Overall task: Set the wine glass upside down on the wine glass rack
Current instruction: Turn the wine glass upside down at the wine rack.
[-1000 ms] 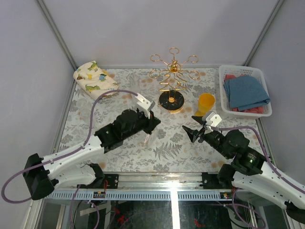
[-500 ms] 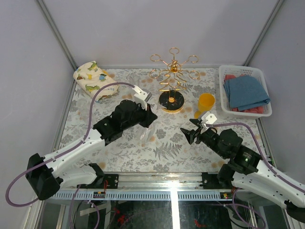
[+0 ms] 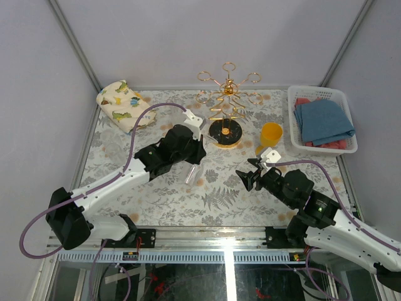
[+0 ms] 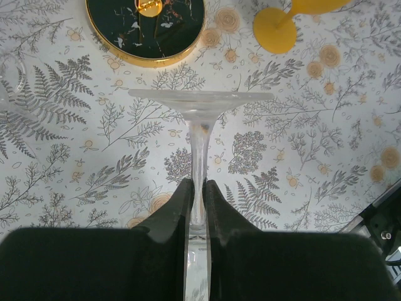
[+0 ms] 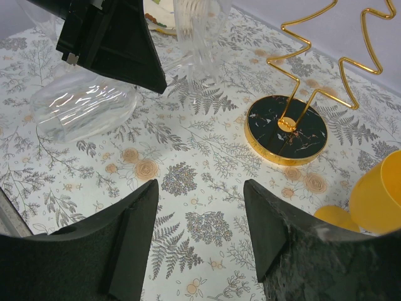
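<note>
The left gripper (image 4: 198, 184) has its fingers (image 4: 170, 216) pinched narrow on the stem of the wine glass (image 4: 199, 147), a clear one held roughly level over the patterned table (image 3: 156, 195). The flat foot of the glass points far, toward the wine glass rack (image 3: 227, 103). Its bowl lies on the near side of the fingers, under the wrist. In the right wrist view the bowl sits low over the tablecloth, but whether it touches the cloth is hard to tell.

The rack stands at the far middle of the table, just beyond the held glass. Its round black base (image 3: 225, 133) has a gold rim, and the gold pole and looped arms rise above it. No glass hangs from the arms that can be seen. The foot of the wine glass stops a little short of the base and does not touch it.

A yellow glass (image 3: 270, 135) stands to the right of the base, near it but apart. Farther right, at the table's edge, a white basket (image 3: 293, 95) holds folded blue cloths (image 3: 322, 119). A dinosaur-print cloth (image 3: 122, 103) lies bundled at the far left corner.

The right gripper (image 5: 200, 188) is near and to the right of the held glass. Its fingers (image 5: 135, 219) are spread wide with nothing between them, and they point toward the rack's base and the glass.
</note>
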`<act>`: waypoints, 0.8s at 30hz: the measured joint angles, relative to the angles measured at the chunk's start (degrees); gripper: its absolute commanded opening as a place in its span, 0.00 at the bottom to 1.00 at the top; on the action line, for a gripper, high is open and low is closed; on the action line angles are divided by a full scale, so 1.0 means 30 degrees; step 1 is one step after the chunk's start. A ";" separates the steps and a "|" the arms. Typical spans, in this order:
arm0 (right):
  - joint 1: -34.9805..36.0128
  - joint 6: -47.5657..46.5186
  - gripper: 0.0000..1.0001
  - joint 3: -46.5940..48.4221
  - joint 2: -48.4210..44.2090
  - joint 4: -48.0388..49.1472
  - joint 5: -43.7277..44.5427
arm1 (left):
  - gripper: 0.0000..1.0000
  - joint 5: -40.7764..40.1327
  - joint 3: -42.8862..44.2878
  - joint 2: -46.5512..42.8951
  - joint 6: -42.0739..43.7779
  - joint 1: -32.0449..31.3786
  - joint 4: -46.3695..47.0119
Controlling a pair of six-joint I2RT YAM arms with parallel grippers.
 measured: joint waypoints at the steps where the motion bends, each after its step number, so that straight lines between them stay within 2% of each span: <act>1: 0.0000 0.0015 0.64 -0.0036 0.0051 0.0007 -0.0007 | 0.00 0.0000 0.0087 0.0153 0.0073 0.0000 -0.0153; 8: 0.0000 0.0138 0.64 -0.0270 0.0168 0.0015 -0.0022 | 0.00 -0.0306 -0.1166 -0.0554 0.0758 0.0000 0.0372; 16: 0.0000 0.0386 0.63 -0.0459 0.0138 0.0007 0.0015 | 0.00 0.0095 -0.2302 -0.1049 -0.0219 0.0007 0.1916; 24: 0.0000 0.0976 0.71 -0.0546 0.0393 0.0000 0.0015 | 0.00 0.0423 -0.3818 -0.1909 0.0452 0.0007 0.4568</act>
